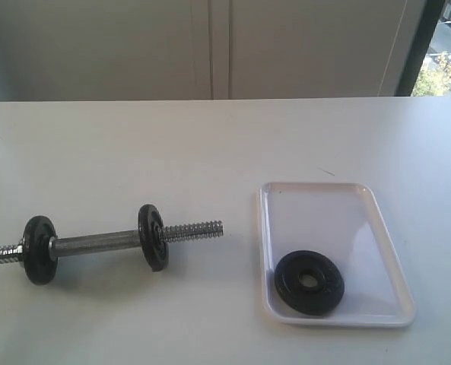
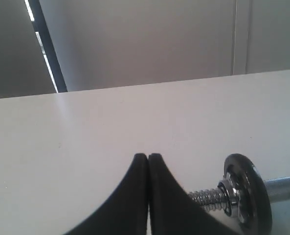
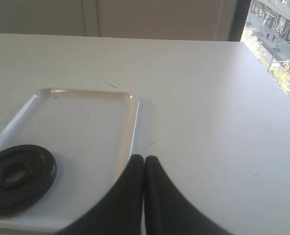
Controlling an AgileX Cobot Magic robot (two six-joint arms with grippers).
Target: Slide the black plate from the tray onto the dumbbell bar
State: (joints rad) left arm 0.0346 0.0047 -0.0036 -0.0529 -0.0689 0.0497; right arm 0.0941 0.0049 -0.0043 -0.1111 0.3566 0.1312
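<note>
The black plate [image 1: 309,282] lies flat in the near part of the white tray [image 1: 324,205]; the right wrist view shows the plate [image 3: 17,177] and the tray [image 3: 86,112] too. The dumbbell bar [image 1: 96,243] rests on the table at the left, with a black disc [image 1: 39,249] near its left end and another [image 1: 152,236] before the bare threaded right end [image 1: 195,230]. My left gripper [image 2: 148,156] is shut and empty, raised well above the table, back from the bar. My right gripper [image 3: 144,159] is shut and empty, raised well above the table, back from the tray. Neither gripper appears in the exterior view.
The white table [image 1: 210,144] runs back to a pale wall. A window [image 1: 446,46] stands at the far right. A bare strip of table lies between the bar's threaded tip and the tray.
</note>
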